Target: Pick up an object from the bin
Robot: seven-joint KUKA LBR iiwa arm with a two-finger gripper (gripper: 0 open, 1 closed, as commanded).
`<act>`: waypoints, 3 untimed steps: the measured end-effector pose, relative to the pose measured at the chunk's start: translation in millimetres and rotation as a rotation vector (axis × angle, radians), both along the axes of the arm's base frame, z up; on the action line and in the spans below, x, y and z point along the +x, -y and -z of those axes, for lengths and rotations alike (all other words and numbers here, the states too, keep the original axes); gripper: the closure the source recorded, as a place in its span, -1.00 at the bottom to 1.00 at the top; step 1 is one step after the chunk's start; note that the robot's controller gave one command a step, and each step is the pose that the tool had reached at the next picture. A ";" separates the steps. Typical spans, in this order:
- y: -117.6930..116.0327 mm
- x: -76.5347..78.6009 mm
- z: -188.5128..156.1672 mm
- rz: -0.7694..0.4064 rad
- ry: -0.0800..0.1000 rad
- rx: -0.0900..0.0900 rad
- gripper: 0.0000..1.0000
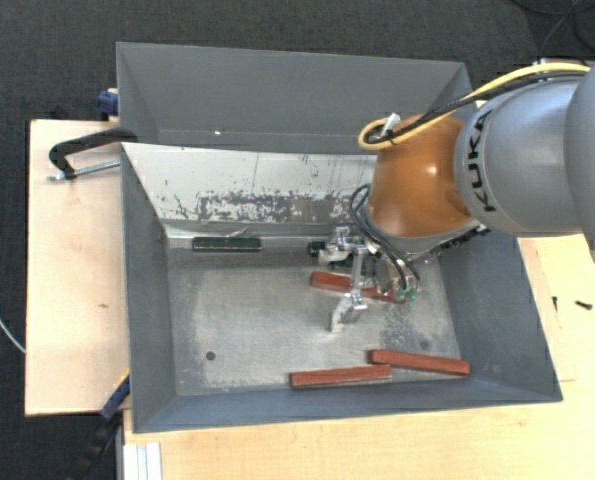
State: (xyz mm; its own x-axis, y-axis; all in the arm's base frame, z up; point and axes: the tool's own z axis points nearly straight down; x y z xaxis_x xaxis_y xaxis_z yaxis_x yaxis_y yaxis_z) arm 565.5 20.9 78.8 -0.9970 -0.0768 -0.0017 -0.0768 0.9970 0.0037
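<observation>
1. Front-left stick point(339, 376) and front-right stick point(420, 364), both red-brown, lie flat by the front wall of the bin point(142, 318), their ends meeting.
2. Gripper point(353, 286) is low over the floor, right of centre.
3. Third red-brown stick point(326, 281) lies flat directly beneath it.
4. Gripper state: cannot tell whether spread or closed.
5. Dark green bar point(227, 244) lies at the back wall, well apart.
</observation>
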 end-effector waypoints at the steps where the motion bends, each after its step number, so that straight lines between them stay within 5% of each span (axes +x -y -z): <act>1: 0.0 8.9 -2.7 -0.022 0.001 -0.004 1.00; 2: -0.7 10.6 -0.6 -0.029 -0.001 -0.005 1.00; 3: -30.0 9.6 -136.0 -0.007 0.005 -0.002 1.00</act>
